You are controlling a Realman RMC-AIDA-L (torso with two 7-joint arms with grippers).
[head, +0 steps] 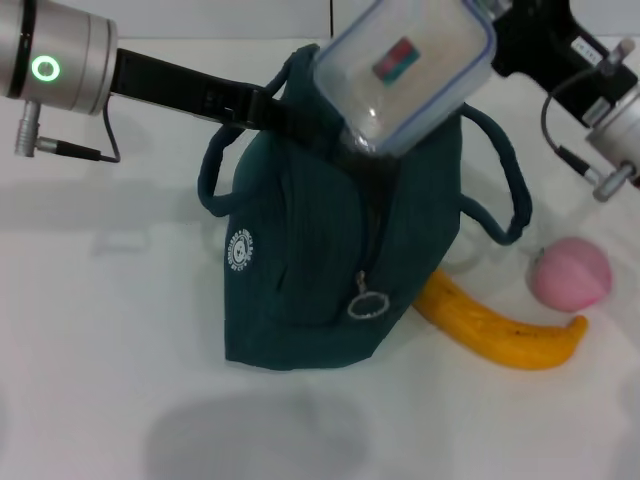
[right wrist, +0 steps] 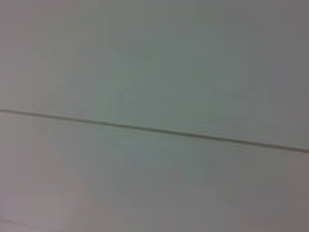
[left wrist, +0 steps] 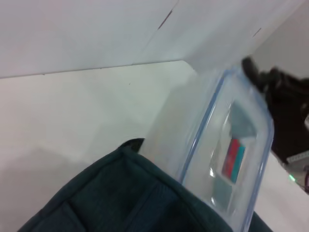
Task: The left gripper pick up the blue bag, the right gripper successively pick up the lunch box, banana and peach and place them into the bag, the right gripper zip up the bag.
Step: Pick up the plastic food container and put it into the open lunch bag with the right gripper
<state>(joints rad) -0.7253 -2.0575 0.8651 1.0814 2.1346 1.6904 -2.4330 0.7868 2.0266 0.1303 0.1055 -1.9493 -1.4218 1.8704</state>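
The dark blue-green bag point(head: 320, 260) stands on the white table with its top open. My left gripper point(head: 275, 108) reaches in from the left and is shut on the bag's upper rim beside a handle. The clear lunch box point(head: 405, 70) with a blue-edged lid hangs tilted, its lower end inside the bag's mouth. My right gripper point(head: 492, 18) is shut on its upper end. The left wrist view shows the lunch box point(left wrist: 217, 154) entering the bag point(left wrist: 120, 198). The banana point(head: 500, 335) lies to the right of the bag's base, with the pink peach point(head: 570, 272) just beyond it.
The bag's zipper pull point(head: 367, 303) hangs on its front face. A loop handle point(head: 505, 190) sticks out on the bag's right side, above the banana. The right arm's cables point(head: 580, 150) hang at the far right. The right wrist view shows only a pale surface with a seam.
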